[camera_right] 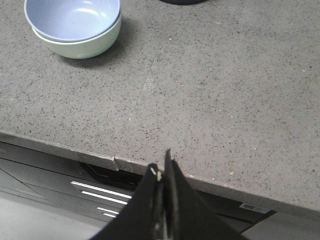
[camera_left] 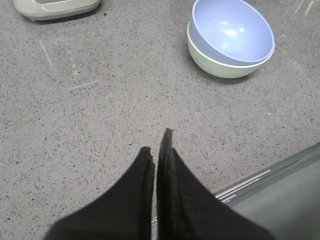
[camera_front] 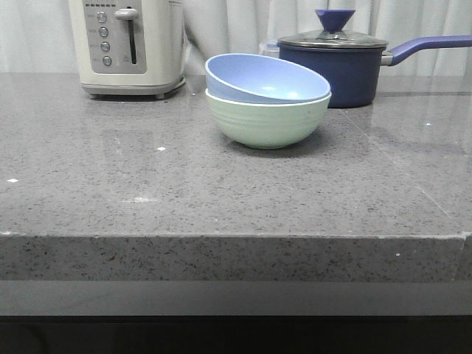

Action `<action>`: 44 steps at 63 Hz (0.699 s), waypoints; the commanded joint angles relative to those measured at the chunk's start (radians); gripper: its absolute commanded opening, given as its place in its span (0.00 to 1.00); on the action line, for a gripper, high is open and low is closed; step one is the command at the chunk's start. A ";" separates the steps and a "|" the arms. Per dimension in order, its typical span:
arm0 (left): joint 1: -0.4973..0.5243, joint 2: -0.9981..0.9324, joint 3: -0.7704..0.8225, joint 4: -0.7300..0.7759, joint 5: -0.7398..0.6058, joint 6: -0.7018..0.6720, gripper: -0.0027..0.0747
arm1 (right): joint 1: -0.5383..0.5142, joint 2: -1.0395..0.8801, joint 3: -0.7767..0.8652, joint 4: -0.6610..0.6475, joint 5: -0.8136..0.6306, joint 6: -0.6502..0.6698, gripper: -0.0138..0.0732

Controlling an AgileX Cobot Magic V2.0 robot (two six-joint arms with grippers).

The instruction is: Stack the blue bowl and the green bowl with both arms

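Front view: blue bowl [camera_front: 267,78] nested, tilted, inside green bowl [camera_front: 267,119] mid-surface [camera_front: 110,192], by saucepan [camera_front: 339,66]. Probably light, stiff, smooth-walled; best taken at the rim. Left tool [camera_left: 156,141] and right tool [camera_right: 161,162] closed, empty, well apart from both.

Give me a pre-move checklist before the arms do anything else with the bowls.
1. Blue bowl inside green bowl: ok.
2. Blue bowl seated level: not ok, it sits tilted.
3. Left pincer shut, empty, away from the bowls: ok.
4. Right pincer shut, empty, back over the counter edge: ok.
5. Stack apart from saucepan and toaster: ok.
6. Stack stable if nudged: cannot tell.
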 commanded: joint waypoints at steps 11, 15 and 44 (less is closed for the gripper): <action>-0.006 0.001 -0.025 0.000 -0.071 -0.011 0.01 | -0.001 0.006 -0.023 -0.009 -0.068 0.000 0.10; -0.006 0.001 -0.025 0.000 -0.071 -0.011 0.01 | -0.001 0.006 -0.023 -0.009 -0.068 0.000 0.10; 0.270 -0.326 0.329 0.046 -0.445 -0.004 0.01 | -0.001 0.006 -0.023 -0.009 -0.068 0.000 0.10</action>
